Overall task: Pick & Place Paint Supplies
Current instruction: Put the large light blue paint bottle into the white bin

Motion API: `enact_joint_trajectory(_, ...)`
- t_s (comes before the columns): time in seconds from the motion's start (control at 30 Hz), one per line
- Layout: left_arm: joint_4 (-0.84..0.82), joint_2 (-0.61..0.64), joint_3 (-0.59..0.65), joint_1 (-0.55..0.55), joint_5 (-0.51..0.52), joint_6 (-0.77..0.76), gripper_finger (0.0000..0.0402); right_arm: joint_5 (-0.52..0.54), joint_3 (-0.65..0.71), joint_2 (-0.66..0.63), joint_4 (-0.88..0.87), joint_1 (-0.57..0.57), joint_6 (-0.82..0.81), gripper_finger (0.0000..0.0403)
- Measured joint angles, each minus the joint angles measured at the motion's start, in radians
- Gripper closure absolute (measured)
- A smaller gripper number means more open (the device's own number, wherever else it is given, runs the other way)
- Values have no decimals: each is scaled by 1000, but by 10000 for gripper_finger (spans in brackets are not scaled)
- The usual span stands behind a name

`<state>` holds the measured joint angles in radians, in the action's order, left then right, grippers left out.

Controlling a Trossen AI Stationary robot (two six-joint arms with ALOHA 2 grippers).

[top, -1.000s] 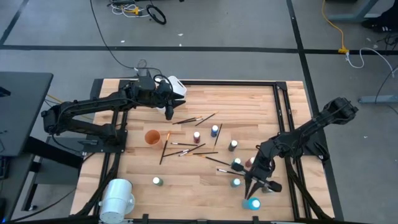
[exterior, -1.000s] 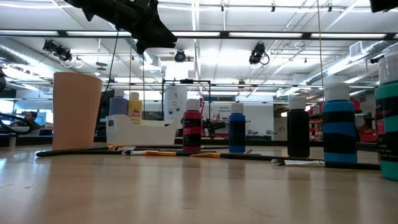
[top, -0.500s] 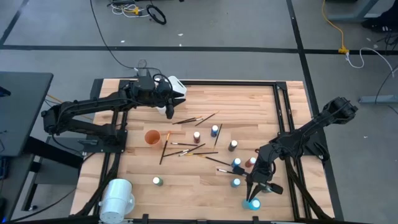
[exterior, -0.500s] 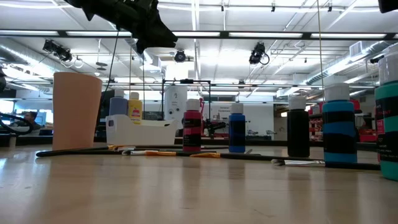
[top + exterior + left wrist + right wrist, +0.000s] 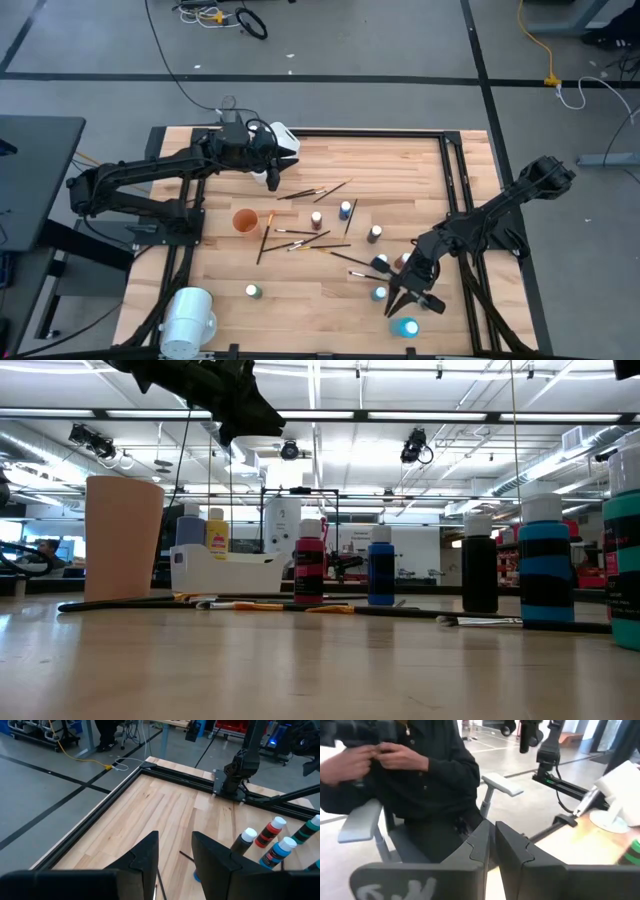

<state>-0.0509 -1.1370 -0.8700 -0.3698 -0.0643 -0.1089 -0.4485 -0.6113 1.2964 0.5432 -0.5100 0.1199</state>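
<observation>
Overhead, left gripper (image 5: 272, 181) beside white tub (image 5: 283, 138), empty.

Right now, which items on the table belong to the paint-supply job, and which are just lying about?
Job items: paint bottles, brushes.
Lying about: orange cup, white tub, large white cylinder.

Bright overhead lighting, blurred right wrist view

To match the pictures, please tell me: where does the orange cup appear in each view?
High view: orange cup, left of centre.
Low view: at the left, upright.
Left wrist view: not in it.
Right wrist view: not in it.
Shared landmark: white tub, beyond the cup.
</observation>
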Motion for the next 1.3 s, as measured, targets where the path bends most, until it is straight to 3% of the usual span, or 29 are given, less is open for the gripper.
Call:
enact_joint_trajectory(0.2, 0, 0, 0, 0, 0, 0, 277, -89, 0, 0, 18, -14, -7, 369)
enact_joint_trajectory(0.47, 0, 0, 0, 0, 0, 0, 277, 59, 0, 0, 14, -50, -6, 369)
enact_joint_trajectory(0.8, 0, 0, 0, 0, 0, 0, 277, 53, 0, 0, 26, -98, 42, 369)
enact_joint_trajectory(1.1, 0, 0, 0, 0, 0, 0, 277, 345, 0, 0, 45, -103, 39, 369)
enact_joint_trajectory(1.3, 0, 0, 0, 0, 0, 0, 277, 436, 0, 0, 43, -103, -6, 369)
